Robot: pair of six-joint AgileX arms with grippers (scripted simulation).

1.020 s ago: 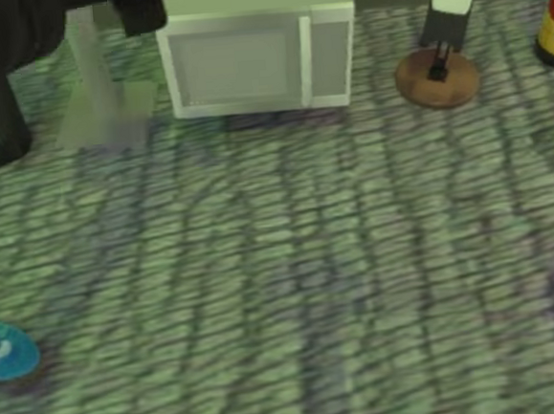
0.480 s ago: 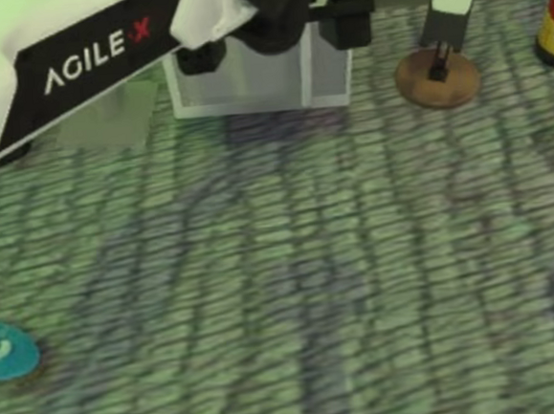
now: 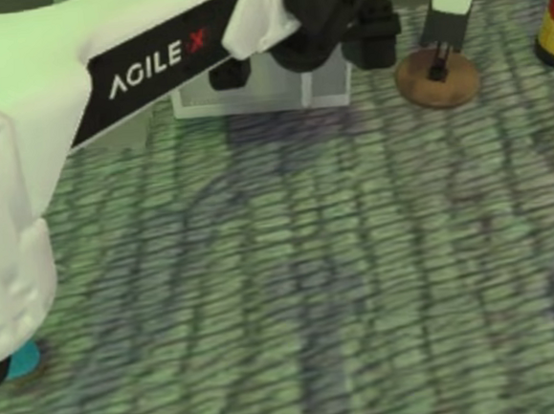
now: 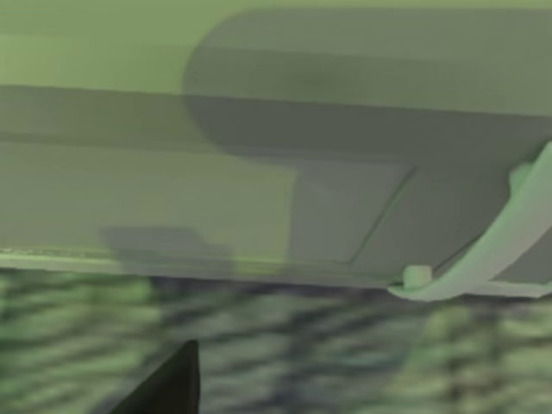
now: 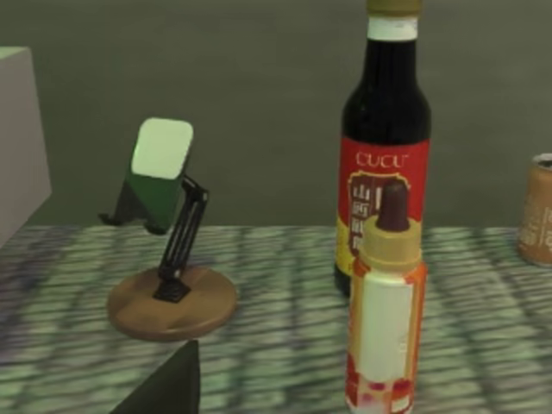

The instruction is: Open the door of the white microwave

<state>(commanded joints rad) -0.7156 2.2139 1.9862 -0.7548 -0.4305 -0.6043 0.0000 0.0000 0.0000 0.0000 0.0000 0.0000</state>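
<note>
Green woven cloth [image 3: 360,287] covers the table, with one white microwave [image 3: 249,92] at 12 o'clock. One phone stand [image 3: 436,70] sits at 1 o'clock. My left gripper [image 3: 334,15] hangs over the microwave's front, hiding most of the door [image 4: 172,198]; whether its fingers are spread I cannot tell. The left wrist view shows the door handle [image 4: 483,259]; the right wrist view shows two bottles [image 5: 385,147] and, probably, one can [image 5: 536,209].
</note>
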